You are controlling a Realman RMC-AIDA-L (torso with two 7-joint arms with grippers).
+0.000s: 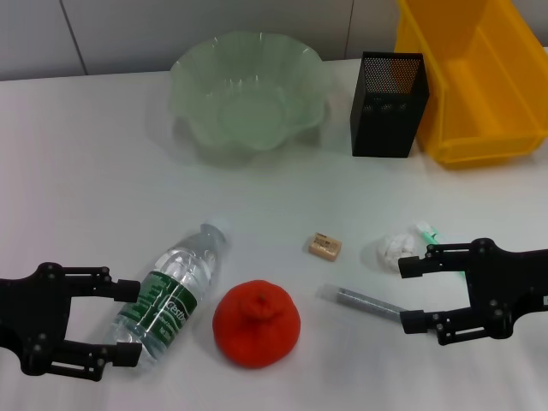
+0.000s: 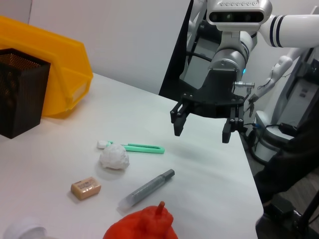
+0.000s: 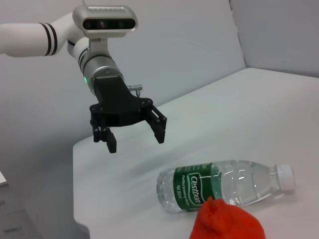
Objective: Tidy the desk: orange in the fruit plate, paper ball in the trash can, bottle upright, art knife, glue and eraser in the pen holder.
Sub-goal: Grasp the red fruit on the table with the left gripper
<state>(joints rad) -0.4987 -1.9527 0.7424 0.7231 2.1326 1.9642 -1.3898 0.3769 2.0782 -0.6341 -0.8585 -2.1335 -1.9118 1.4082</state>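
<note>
The orange [image 1: 256, 324] sits near the front of the white desk. Beside it, toward my left, the bottle [image 1: 175, 291] lies on its side, its cap pointing away from me. My left gripper [image 1: 128, 324] is open just short of the bottle's base and touches nothing. Further right lie the tan eraser [image 1: 324, 247], the white paper ball [image 1: 394, 250], a green-and-white glue stick [image 1: 426, 231] and the grey art knife [image 1: 360, 300]. At the knife's end my right gripper [image 1: 409, 294] hovers open and empty. The left wrist view shows that gripper [image 2: 202, 133] above the desk.
At the back stand the pale green fruit plate [image 1: 248, 86], the black mesh pen holder [image 1: 388, 104] and a yellow bin [image 1: 479, 86]. The desk's edge and robot hardware appear beyond the right gripper in the left wrist view.
</note>
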